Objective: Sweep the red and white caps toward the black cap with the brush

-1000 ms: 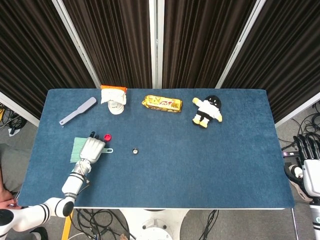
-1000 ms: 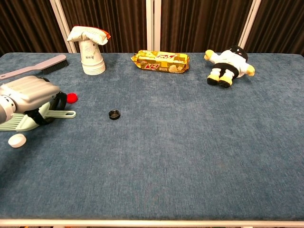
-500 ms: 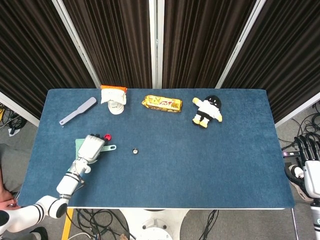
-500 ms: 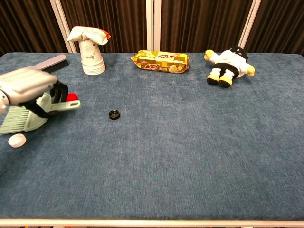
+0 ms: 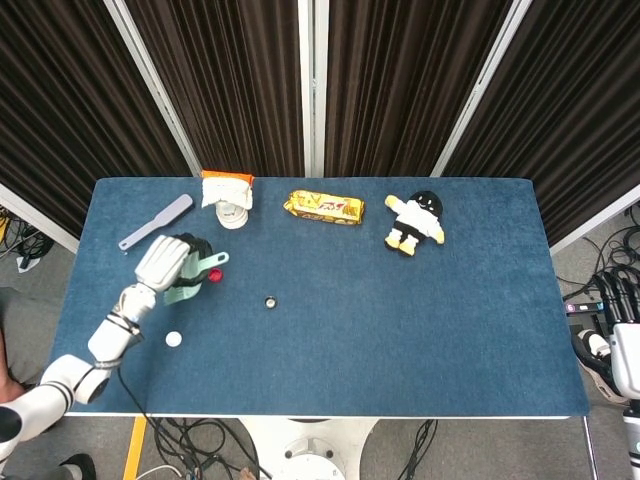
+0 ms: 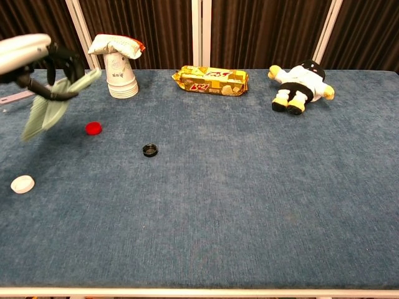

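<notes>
My left hand (image 5: 164,259) (image 6: 28,53) grips a pale green brush (image 5: 190,284) (image 6: 51,101) and holds it lifted above the table, bristles hanging down to the left. A red cap (image 5: 214,275) (image 6: 93,128) lies just right of the brush. Near the front left lies a white cap (image 5: 174,339) (image 6: 22,184). The black cap (image 5: 270,301) (image 6: 149,149) sits further right, toward the table's middle. My right hand (image 5: 620,305) hangs off the table's right edge with nothing in it, fingers slightly apart.
A grey brush (image 5: 155,222) lies at the back left. Stacked paper cups with a snack bag (image 5: 228,195) (image 6: 120,68), a yellow biscuit pack (image 5: 323,207) (image 6: 212,80) and a plush doll (image 5: 414,222) (image 6: 300,86) line the back of the blue table (image 5: 400,330).
My left hand has lifted the green brush off the table and carried it back and upward. The white cap, hidden under the arm before, now shows. The caps have not moved.
</notes>
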`<state>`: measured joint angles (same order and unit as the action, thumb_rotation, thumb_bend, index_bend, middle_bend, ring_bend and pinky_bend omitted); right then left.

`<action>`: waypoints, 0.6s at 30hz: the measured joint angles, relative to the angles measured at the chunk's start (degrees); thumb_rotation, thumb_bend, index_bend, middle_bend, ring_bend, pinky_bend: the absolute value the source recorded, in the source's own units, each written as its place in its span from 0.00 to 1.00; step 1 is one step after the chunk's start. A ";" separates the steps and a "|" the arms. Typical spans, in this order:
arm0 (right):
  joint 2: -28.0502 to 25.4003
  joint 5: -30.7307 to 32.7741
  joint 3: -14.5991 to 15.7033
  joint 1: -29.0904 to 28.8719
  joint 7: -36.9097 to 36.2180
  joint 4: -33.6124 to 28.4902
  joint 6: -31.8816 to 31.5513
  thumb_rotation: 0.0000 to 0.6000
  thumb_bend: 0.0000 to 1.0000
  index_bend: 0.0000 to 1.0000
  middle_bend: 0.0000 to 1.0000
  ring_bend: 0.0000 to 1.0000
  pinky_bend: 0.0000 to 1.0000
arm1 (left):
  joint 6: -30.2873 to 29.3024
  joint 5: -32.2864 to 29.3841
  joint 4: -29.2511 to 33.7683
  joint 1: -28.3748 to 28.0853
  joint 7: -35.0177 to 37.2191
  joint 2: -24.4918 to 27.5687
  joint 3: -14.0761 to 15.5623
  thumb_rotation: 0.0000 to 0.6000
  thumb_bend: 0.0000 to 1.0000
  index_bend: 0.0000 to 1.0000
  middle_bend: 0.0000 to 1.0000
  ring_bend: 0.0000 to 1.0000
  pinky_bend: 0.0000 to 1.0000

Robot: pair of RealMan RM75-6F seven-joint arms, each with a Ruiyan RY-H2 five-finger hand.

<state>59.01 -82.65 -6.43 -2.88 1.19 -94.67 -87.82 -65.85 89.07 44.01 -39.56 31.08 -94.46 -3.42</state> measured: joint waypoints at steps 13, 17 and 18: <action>-1.87 0.79 0.12 1.12 3.71 -4.73 -0.97 1.00 0.20 0.00 0.06 0.00 0.00 | 4.66 2.48 -27.28 -5.58 29.57 -13.16 1.75 1.00 0.50 0.54 0.62 0.46 0.55; -2.28 0.92 0.22 1.38 5.64 -6.67 -1.24 1.00 0.19 0.00 0.06 0.00 0.00 | 6.35 3.47 -32.06 -6.42 32.05 -15.99 3.45 1.00 0.50 0.54 0.62 0.46 0.54; -2.36 0.95 0.22 1.42 6.07 -7.08 -1.30 1.00 0.19 0.00 0.06 0.00 0.00 | 6.69 3.67 -32.67 -6.59 32.36 -16.38 3.79 1.00 0.50 0.54 0.62 0.46 0.53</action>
<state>56.65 -81.70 -6.21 -1.46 7.26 -101.74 -89.12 -59.17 92.74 11.34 -46.15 63.43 -110.83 0.37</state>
